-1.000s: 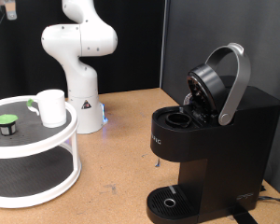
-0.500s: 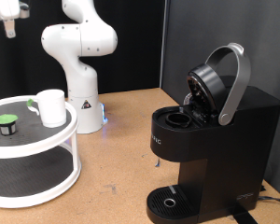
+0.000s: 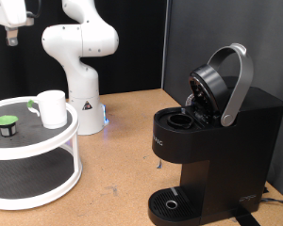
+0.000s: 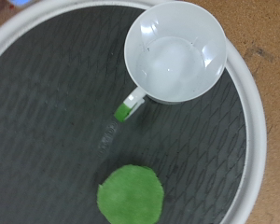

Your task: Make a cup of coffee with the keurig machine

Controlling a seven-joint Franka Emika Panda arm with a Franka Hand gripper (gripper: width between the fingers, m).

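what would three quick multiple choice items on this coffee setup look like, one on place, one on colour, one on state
1. Where does the cup stand?
A. on the round tray's top tier
B. on the drip tray
C. on the bare table

2. What colour is the pod's top?
A. red
B. green
C. white

3. How is the keurig machine's lid?
A. shut
B. removed
C. raised open

Answers: 1 A, the cup sits on the upper shelf beside the pod. 2 B, the wrist view shows a green disc. 3 C, the lid is tilted up, exposing the pod chamber. The pincer hangs above the tray, holding nothing.
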